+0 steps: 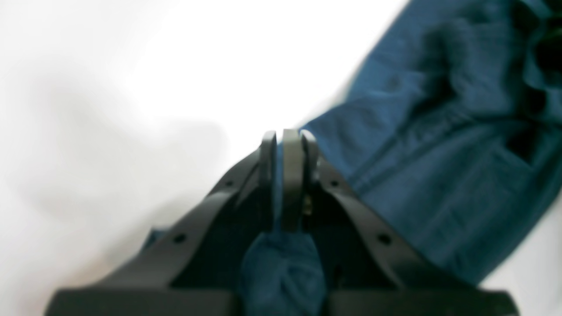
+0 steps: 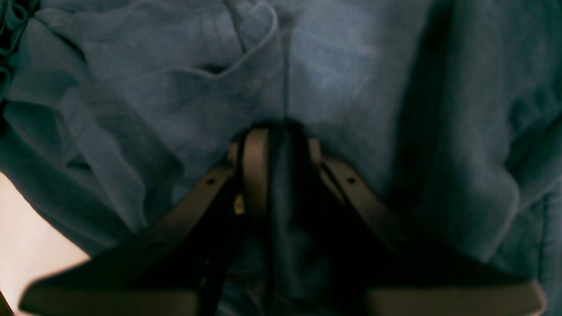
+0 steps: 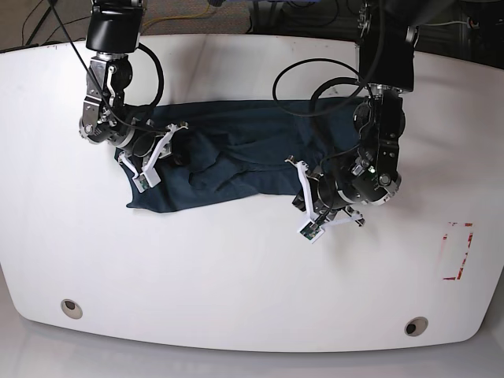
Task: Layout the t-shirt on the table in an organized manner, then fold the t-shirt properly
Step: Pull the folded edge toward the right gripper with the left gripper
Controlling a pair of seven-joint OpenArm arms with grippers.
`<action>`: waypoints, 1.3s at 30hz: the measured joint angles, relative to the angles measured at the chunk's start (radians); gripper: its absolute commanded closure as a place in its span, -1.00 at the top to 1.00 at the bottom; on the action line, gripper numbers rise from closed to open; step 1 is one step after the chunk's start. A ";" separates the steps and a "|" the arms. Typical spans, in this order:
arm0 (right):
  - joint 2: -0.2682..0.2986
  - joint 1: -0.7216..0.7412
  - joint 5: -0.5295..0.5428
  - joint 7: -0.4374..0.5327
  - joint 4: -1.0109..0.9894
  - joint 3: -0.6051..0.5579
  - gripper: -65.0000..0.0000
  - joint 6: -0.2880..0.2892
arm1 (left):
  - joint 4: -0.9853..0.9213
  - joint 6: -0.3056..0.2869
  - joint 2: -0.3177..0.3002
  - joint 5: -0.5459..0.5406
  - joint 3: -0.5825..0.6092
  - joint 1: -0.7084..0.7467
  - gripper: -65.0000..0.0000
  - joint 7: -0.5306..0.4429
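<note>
Though rumpled, t-shirt [image 3: 236, 157] lengthwise left-right.

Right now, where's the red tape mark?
Base view: the red tape mark sits near the table's right edge, apart from the t-shirt, beyond the left gripper.

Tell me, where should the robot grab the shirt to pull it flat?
Probably at its outer edges, one arm on each end. The t-shirt lies bunched lengthwise across the table, so pulling its ends apart should smooth it. The left gripper and the right gripper already pinch cloth that way.
</note>
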 measured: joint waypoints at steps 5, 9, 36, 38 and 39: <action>0.000 0.002 -0.003 -0.005 0.000 0.000 -0.64 0.000 | 0.034 0.000 -0.045 -0.002 -0.065 0.025 -0.50 0.009; 0.000 0.002 -0.003 -0.005 0.000 0.000 -0.64 0.000 | 0.039 0.007 -0.066 0.010 -0.156 0.064 -0.17 0.016; -0.003 0.002 -0.007 -0.003 0.000 0.000 -0.64 0.000 | -0.072 0.000 -0.020 0.000 -0.252 0.108 0.29 0.016; -0.003 0.002 -0.007 -0.004 0.000 0.000 -0.64 0.000 | -0.079 0.000 -0.021 0.000 -0.252 0.110 0.29 0.016; -0.003 0.002 -0.007 -0.003 0.000 0.000 -0.64 0.000 | -0.080 0.000 -0.021 0.000 -0.253 0.110 0.29 0.016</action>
